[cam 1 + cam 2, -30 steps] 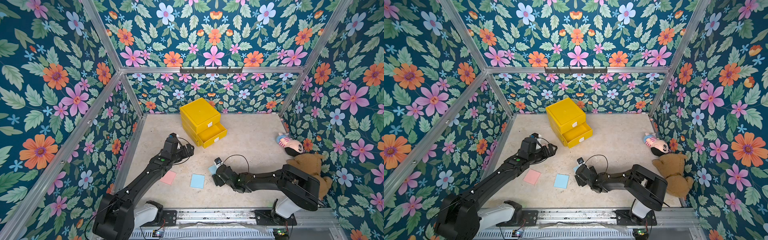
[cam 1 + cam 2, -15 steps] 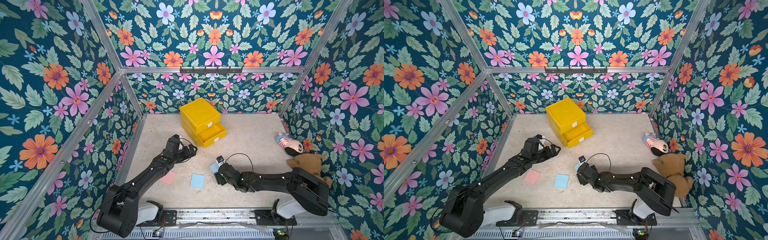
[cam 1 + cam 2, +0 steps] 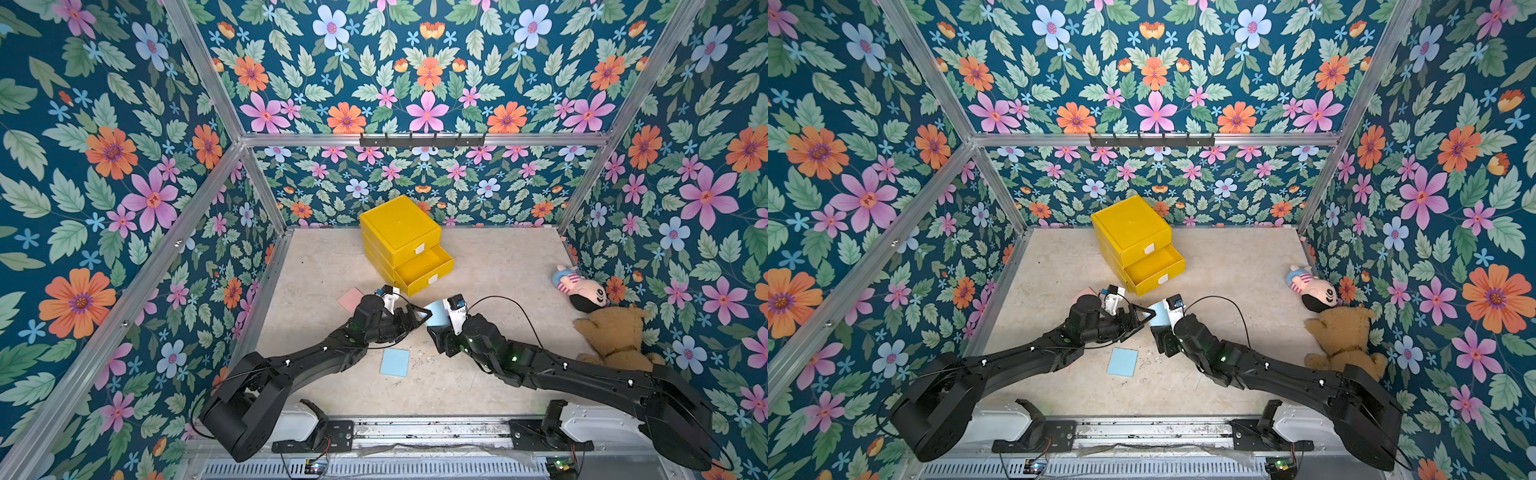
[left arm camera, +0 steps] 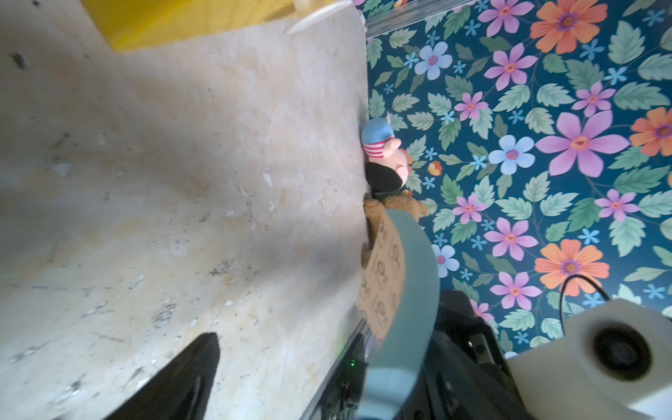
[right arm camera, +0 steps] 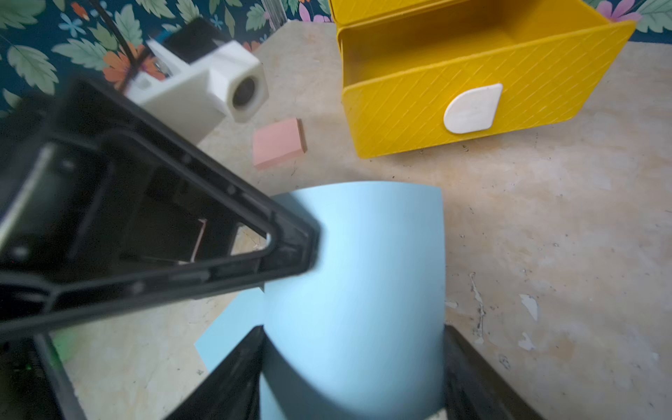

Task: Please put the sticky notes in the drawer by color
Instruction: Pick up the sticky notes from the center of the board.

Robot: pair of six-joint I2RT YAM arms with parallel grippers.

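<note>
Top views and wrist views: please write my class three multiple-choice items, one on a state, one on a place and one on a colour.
1. The yellow drawer cabinet has: A all drawers shut; B one drawer pulled out; C no drawers.
2. The pink sticky pad lies: A on the table; B in the drawer; C on the cabinet.
3. The held sticky pad in the right gripper is: A pink; B yellow; C light blue.

Key: B, one drawer juts forward. A, it lies flat on the table. C, blue paper bends between the jaws.
</note>
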